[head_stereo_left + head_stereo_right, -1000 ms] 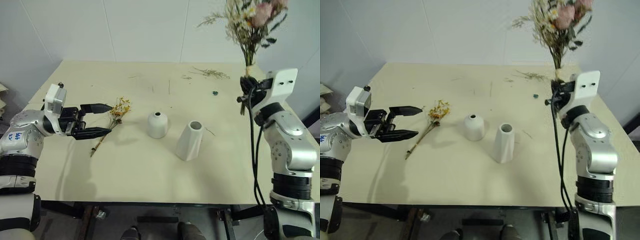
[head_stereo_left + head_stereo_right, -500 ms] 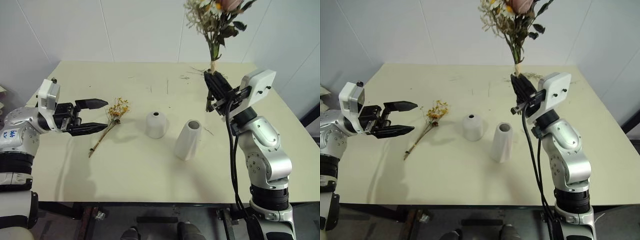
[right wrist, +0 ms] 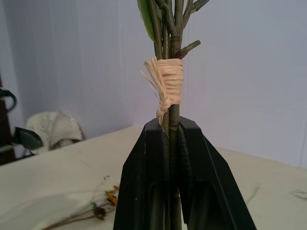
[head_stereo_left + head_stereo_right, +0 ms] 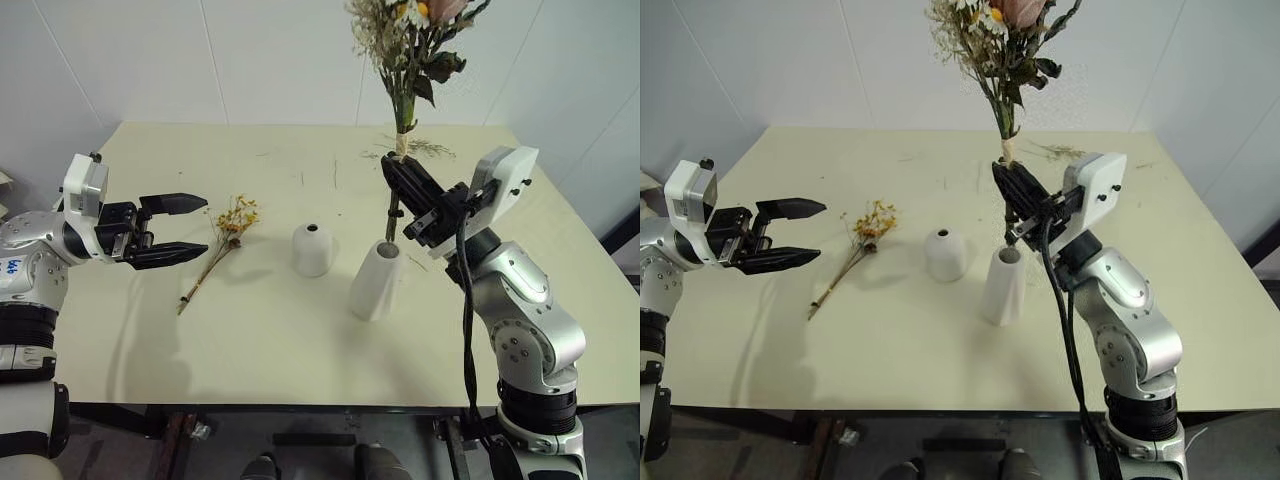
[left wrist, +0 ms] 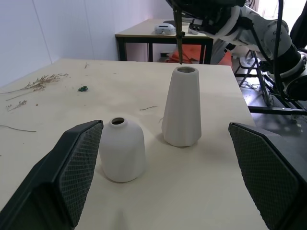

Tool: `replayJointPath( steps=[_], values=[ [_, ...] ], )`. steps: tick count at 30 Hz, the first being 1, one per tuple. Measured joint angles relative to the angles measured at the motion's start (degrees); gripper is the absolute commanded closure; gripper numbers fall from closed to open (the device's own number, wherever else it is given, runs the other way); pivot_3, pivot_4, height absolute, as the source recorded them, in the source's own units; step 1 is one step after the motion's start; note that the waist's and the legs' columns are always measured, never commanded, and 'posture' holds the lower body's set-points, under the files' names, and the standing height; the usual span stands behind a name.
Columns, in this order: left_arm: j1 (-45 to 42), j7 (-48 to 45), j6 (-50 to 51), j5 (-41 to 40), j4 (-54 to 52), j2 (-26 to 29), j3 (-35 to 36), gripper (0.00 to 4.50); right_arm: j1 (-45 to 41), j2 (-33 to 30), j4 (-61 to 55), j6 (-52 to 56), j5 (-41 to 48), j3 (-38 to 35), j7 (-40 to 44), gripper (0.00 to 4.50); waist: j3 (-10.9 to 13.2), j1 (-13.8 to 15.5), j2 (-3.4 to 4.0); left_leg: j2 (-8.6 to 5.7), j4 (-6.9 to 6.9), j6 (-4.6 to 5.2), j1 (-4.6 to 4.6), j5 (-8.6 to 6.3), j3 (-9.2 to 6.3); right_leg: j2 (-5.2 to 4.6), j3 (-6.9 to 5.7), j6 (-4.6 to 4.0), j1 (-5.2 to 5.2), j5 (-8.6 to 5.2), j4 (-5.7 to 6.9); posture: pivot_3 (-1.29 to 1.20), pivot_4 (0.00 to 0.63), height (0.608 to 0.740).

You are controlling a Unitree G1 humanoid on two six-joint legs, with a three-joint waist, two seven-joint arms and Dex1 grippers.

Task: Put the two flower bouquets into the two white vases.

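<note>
The right gripper [image 4: 398,212], clamped on the rose bunch [image 4: 405,40], holds its stems just above the tall vase [image 4: 376,281] for lowering inside, while the left gripper [image 4: 185,228] gapes empty left of that vase.

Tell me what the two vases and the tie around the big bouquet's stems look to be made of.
Taller vase: likely ceramic, matte white; smooth, no shine, thick rim.
Squat vase: apparently the same matte white ceramic; even, dull surface.
Tie on the big bouquet: looks like raffia or straw; pale tan flat strands, frayed ends.
</note>
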Motion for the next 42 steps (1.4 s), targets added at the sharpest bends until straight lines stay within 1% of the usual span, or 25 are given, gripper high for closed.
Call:
replayJointPath(
  steps=[3, 8, 14, 21, 25, 29, 42],
  values=[
    [0.0, 0.0, 0.0, 0.0, 0.0, 0.0, 0.0, 0.00, 0.8, -0.9, -1.0, 0.9, 0.3, -0.2, -0.1, 4.49, 0.0, 0.1, 0.00, 0.00, 0.00, 0.00, 0.00, 0.00, 0.00, 0.00, 0.00, -0.01, 0.01, -0.01, -0.01, 0.00, 0.150, 0.740],
    [0.0, 0.0, 0.2, 0.0, -0.1, 0.0, 0.0, 0.00, 4.4, -1.1, -1.4, 0.9, 0.4, -0.2, 0.1, 4.49, 0.0, 0.0, 0.00, 0.00, 0.00, 0.00, 0.00, 0.00, 0.00, 0.00, -0.01, -0.04, 0.00, -0.03, 0.00, 0.00, 0.150, 0.740],
    [0.0, 0.0, 0.9, 0.0, -0.3, 0.0, 0.0, 0.00, 5.3, -1.1, -1.0, 0.2, -0.5, 0.3, 1.0, 4.49, 0.0, 0.0, 0.00, 0.00, 0.00, 0.00, 0.00, 0.00, 0.00, 0.00, -0.02, -0.05, 0.00, -0.04, 0.00, 0.00, 0.150, 0.740],
    [0.2, 0.0, 1.1, 0.0, -0.5, 0.0, 0.1, 0.00, 5.3, -0.6, 2.9, -2.5, -2.3, 1.5, 2.9, 4.49, 0.0, 0.0, 0.00, 0.00, 0.00, 0.00, 0.00, 0.00, 0.00, 0.00, -0.03, -0.05, 0.00, -0.04, 0.00, 0.00, 0.150, 0.740],
    [0.7, 0.0, 1.2, 0.0, -0.6, 0.0, 0.3, 0.00, 5.5, -0.4, 3.1, -3.3, -2.5, 1.9, 3.6, 4.49, 0.0, 0.0, 0.00, 0.00, -0.02, 0.00, 0.00, 0.00, -0.01, 0.00, -0.03, -0.05, 0.00, -0.05, -0.01, 0.00, 0.150, 0.740],
    [1.2, 0.0, 1.3, 0.0, -0.8, 0.0, 1.4, 0.00, 7.8, -0.4, 3.1, -3.3, -2.6, 2.1, 4.2, 4.49, 0.0, 0.1, -0.01, 0.00, -0.02, 0.00, 0.00, 0.00, -0.01, 0.00, -0.03, -0.05, 0.00, -0.05, -0.01, 0.00, 0.150, 0.740],
    [1.6, 0.0, 1.5, 0.0, -1.0, -0.4, 1.7, 0.00, 9.5, -0.4, 5.0, -5.4, -3.7, 2.3, 6.3, 4.49, 0.0, 0.0, -0.01, 0.00, -0.02, 0.00, 0.01, 0.00, 0.00, 0.00, -0.03, -0.05, 0.00, -0.05, -0.01, 0.00, 0.150, 0.740]
  ],
)
